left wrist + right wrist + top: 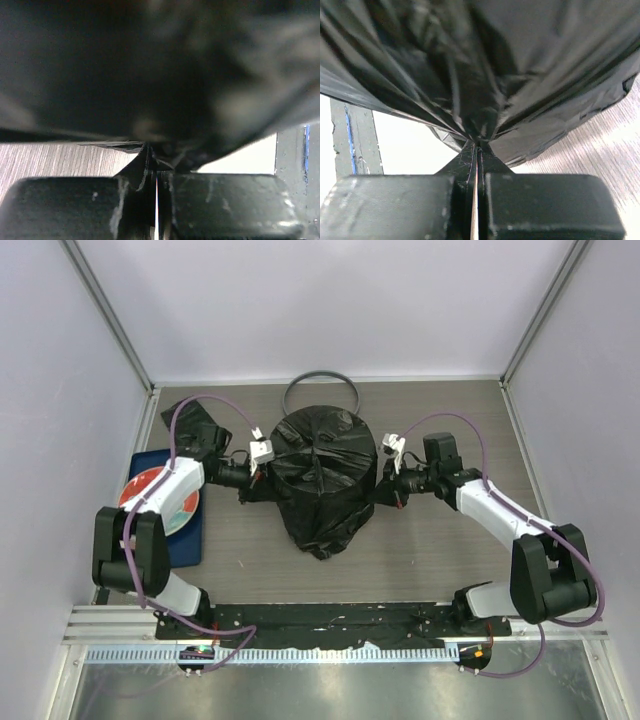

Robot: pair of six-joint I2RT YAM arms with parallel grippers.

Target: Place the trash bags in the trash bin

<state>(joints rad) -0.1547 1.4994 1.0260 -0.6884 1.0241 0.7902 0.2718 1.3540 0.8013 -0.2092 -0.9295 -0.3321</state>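
A large crinkly black trash bag [322, 478] is draped over a cylinder shape at the table's middle, and its lower end trails toward me. The trash bin itself is hidden under the film. My left gripper [256, 483] is shut on the bag's left edge, which fills the left wrist view [150, 75] above the closed jaws [157, 167]. My right gripper [386, 490] is shut on the bag's right edge. The film [485, 65] fans out from its closed jaws [478, 152]. A small folded black packet [196, 426] lies at the back left.
A dark grey ring [321, 392] lies on the table behind the bag. A plate with a red and teal pattern [160, 500] sits on a blue tray [190, 545] at the left, under my left arm. Grey walls enclose the table.
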